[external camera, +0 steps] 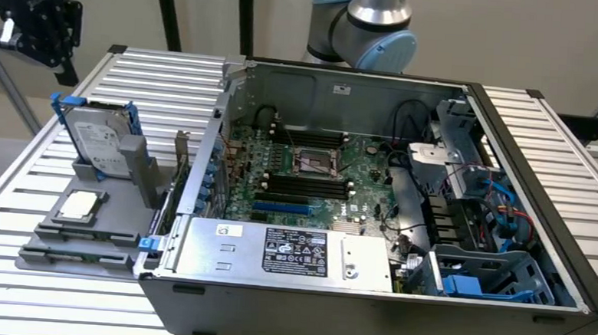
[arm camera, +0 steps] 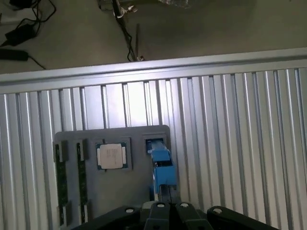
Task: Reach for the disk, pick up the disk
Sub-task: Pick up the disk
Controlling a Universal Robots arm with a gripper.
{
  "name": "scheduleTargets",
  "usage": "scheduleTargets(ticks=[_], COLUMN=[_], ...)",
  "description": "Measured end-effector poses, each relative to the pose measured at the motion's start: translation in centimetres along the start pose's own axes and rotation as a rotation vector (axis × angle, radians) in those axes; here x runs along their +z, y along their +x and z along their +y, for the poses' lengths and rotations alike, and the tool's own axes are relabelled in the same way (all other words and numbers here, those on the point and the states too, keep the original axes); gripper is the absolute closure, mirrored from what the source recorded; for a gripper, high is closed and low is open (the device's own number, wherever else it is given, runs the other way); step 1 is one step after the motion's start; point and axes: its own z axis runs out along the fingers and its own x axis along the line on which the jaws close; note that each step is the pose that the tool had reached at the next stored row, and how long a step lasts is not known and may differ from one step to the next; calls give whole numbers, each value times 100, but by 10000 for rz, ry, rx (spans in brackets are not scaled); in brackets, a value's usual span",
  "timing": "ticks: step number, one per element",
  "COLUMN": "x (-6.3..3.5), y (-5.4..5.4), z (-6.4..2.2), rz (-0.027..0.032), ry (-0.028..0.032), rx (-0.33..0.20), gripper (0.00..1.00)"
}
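The disk (external camera: 101,140) stands on edge in a slot of the grey holder tray (external camera: 44,238) at the exterior view's left, its silver face and white label framed by a blue bracket. My black gripper (external camera: 39,22) hangs well above it and further toward the exterior view's left, touching nothing. In the wrist view the disk (arm camera: 160,165) appears edge-on as a narrow blue strip in the tray (arm camera: 139,201), just beyond the gripper (arm camera: 163,211).
A small square silver chip (external camera: 80,205) (arm camera: 112,156) lies in the tray beside the disk. An open computer case (external camera: 379,210) with a motherboard and a silver power supply (external camera: 285,250) stands right of the tray. Everything rests on a slatted aluminium table (arm camera: 230,143).
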Motion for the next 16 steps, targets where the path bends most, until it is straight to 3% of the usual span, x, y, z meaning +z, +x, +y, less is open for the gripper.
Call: scheduleTargets(ticks=[7,10,16], x=[1,1,40], y=[-7,-7,-6], z=[38,39,39], rz=[12,12,13], ry=[0,0,-1], rx=[-230,-229,-231], gripper=[88,70,52])
